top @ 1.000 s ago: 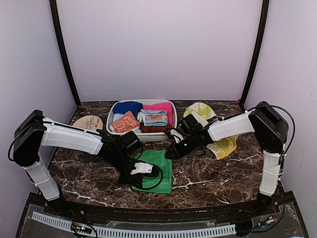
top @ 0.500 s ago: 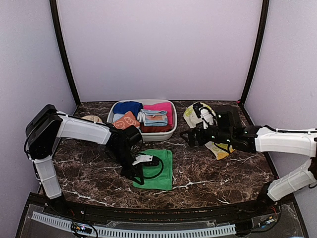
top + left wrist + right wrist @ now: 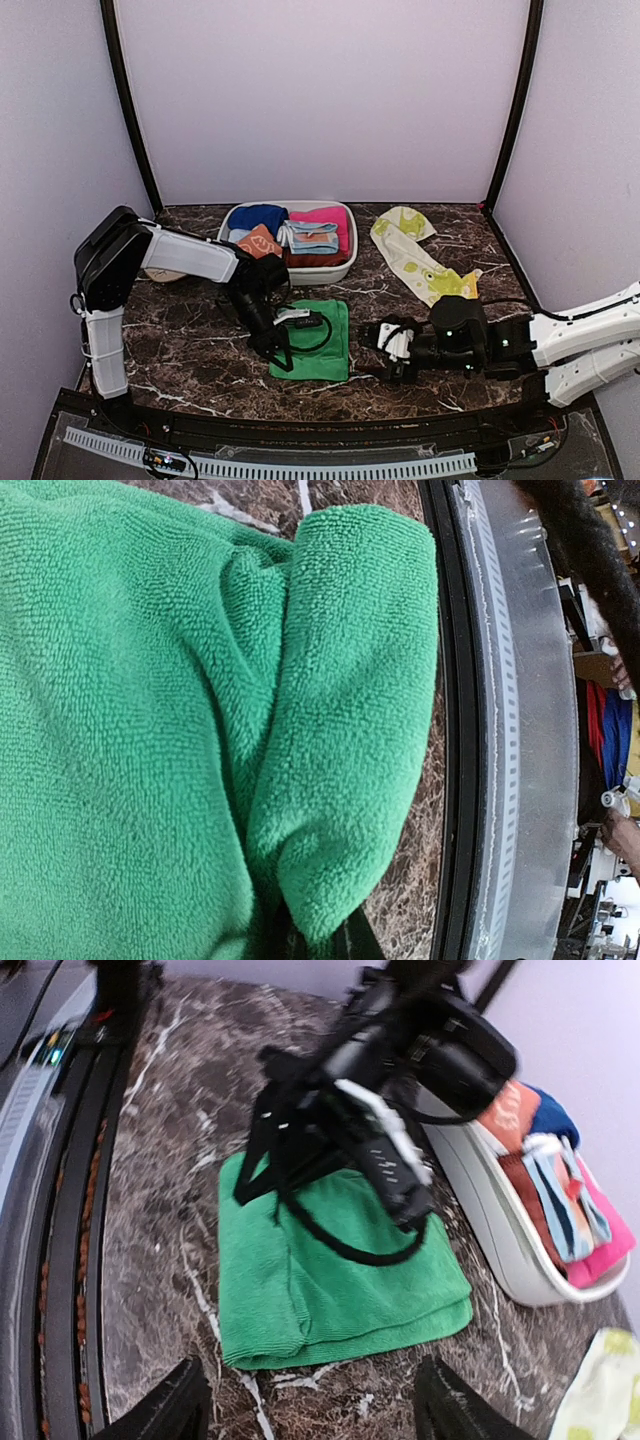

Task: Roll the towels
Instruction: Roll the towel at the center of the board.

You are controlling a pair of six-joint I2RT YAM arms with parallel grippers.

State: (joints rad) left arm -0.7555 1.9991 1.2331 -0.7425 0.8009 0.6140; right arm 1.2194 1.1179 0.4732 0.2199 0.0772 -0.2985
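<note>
The left arm bent sharply at the elbow, its forearm angled toward 5 o'clock. The left gripper [image 3: 273, 343] sat on the 9 o'clock edge of the green towel [image 3: 325, 345], fingers pinching a raised fold of it. The right arm lay low along the near edge, pointing toward 9 o'clock. The right gripper [image 3: 380, 352] sat just 3 o'clock of that towel, its fingers [image 3: 165, 1412] spread wide around nothing.

Its wrist view blurred the left arm, and the left wrist view showed only slivers of its own fingers.

The cream towel [image 3: 415, 258] lay at 2 o'clock. At 12 o'clock, the white basket [image 3: 347, 268] held blue [image 3: 256, 216], pink [image 3: 325, 215], orange patterned [image 3: 258, 243] and striped [image 3: 312, 238] cloths.
</note>
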